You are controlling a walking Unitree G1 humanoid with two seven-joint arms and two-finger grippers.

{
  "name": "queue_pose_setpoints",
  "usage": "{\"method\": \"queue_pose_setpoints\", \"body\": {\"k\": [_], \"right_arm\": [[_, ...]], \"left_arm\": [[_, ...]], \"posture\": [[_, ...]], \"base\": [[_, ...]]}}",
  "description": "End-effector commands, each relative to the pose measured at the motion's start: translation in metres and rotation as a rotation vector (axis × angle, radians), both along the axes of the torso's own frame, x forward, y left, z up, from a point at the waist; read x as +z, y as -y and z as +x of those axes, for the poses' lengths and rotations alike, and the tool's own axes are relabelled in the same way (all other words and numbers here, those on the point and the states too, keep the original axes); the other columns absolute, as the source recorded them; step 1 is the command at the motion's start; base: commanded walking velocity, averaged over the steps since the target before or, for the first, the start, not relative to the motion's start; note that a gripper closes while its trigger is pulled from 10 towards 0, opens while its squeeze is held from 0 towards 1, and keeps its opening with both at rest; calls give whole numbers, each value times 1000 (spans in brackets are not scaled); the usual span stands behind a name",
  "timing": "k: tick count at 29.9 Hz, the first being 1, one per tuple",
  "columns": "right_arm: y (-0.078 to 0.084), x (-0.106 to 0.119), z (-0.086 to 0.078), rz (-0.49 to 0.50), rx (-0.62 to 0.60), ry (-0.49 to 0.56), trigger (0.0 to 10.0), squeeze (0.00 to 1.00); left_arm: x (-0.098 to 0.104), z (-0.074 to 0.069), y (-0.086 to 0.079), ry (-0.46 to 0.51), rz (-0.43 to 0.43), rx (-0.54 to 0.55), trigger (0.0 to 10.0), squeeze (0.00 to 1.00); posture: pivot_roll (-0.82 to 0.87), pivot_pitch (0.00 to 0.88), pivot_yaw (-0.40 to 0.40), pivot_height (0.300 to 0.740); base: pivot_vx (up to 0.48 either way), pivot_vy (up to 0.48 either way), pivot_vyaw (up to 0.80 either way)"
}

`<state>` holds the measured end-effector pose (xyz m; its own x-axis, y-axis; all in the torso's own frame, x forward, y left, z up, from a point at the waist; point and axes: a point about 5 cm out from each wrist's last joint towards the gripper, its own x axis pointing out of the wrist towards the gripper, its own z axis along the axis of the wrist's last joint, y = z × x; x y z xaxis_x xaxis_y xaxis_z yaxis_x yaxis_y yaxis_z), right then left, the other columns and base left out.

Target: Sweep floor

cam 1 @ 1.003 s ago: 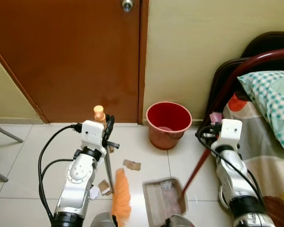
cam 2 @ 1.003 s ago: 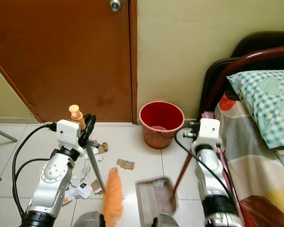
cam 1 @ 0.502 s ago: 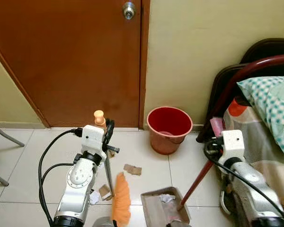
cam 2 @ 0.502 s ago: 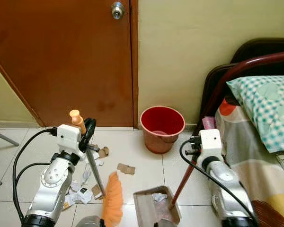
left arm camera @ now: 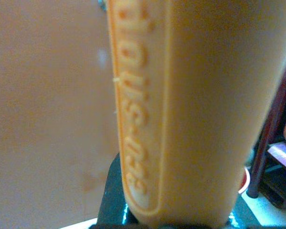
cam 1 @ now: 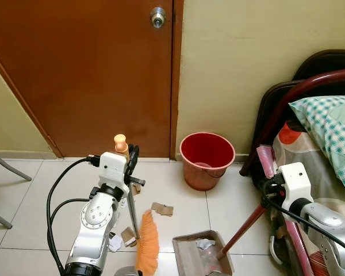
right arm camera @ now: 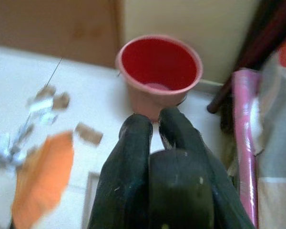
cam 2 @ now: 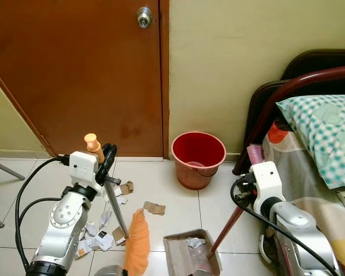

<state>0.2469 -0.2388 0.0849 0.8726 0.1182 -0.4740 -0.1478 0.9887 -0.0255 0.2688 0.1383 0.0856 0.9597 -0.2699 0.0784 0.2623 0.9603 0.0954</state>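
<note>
Home bedroom: bed (cam 2: 310,172) w/ checked pillow (cam 2: 325,135) and dark headboard (cam 1: 319,72), brown door (cam 1: 86,75) w/ round knob (cam 1: 157,16), tiled floor (cam 1: 40,190), red bucket (cam 1: 206,159).

Dustpan (cam 1: 201,256) front edge cut off

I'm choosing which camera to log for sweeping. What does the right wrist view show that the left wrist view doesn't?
Right wrist alone: the right gripper with fingers together, the orange broom head, cardboard scraps and the white floor. Left wrist alone: a close-up of the orange broom handle with raised lettering. Both: the brown door, and the red bucket, just an edge in the left.
</note>
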Motion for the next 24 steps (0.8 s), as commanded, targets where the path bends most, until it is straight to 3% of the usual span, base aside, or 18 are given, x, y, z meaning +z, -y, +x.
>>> {"method": "queue_pose_setpoints", "body": {"k": [1,3,7,13,14,15,16,18,20,21,22,23,24], "right_arm": [[0,1,5,11,-65,30,10000,0],[-11,2,10,75,-92,93,10000,0],[-24,-1,13,102,-134,162,10000,0],[-26,-6,8,85,-174,194,10000,0],[-25,-6,7,78,-196,215,4078,0],[-25,-6,7,75,-202,220,4078,0],[-24,-6,7,72,-209,225,2235,0],[-24,-6,7,76,-216,235,0,0],[-23,-5,7,53,-210,242,0,0],[-23,-5,7,52,-213,245,2314,0],[-22,-4,8,42,-222,243,9373,0],[-22,0,11,44,-242,255,10000,0],[-22,2,12,51,-247,263,10000,0]], "left_arm": [[-1,1,-5,-8,20,23,10000,0],[0,2,-9,0,25,48,10000,0],[1,4,-18,-3,34,82,10000,0],[0,7,-20,-12,40,81,10000,0],[0,7,-20,-13,40,83,10000,0],[0,7,-20,-13,39,83,10000,0],[0,8,-19,-13,37,84,10000,0],[0,7,-18,-12,35,86,10000,0],[0,6,-16,-11,30,87,10000,0],[0,6,-16,-11,30,87,10000,0],[0,5,-16,-13,31,88,10000,0],[0,4,-18,-15,34,90,10000,0],[0,3,-18,-15,35,91,10000,0]], "posture": [[-31,0,-2,740],[-18,0,15,740],[-18,0,15,740],[-23,0,20,740],[-25,0,16,740],[-25,0,16,740],[-25,0,16,740],[-23,0,6,740],[-17,0,-2,740],[-17,0,-2,740],[-17,0,-2,740],[-17,0,-2,740],[-17,0,-2,740]], "base": [[0,0,0],[0,0,0],[0,0,0],[0,0,0],[0,0,0],[0,0,0],[0,0,0],[0,0,0],[0,0,0],[0,0,0],[0,0,0],[0,0,0],[0,0,0]]}}
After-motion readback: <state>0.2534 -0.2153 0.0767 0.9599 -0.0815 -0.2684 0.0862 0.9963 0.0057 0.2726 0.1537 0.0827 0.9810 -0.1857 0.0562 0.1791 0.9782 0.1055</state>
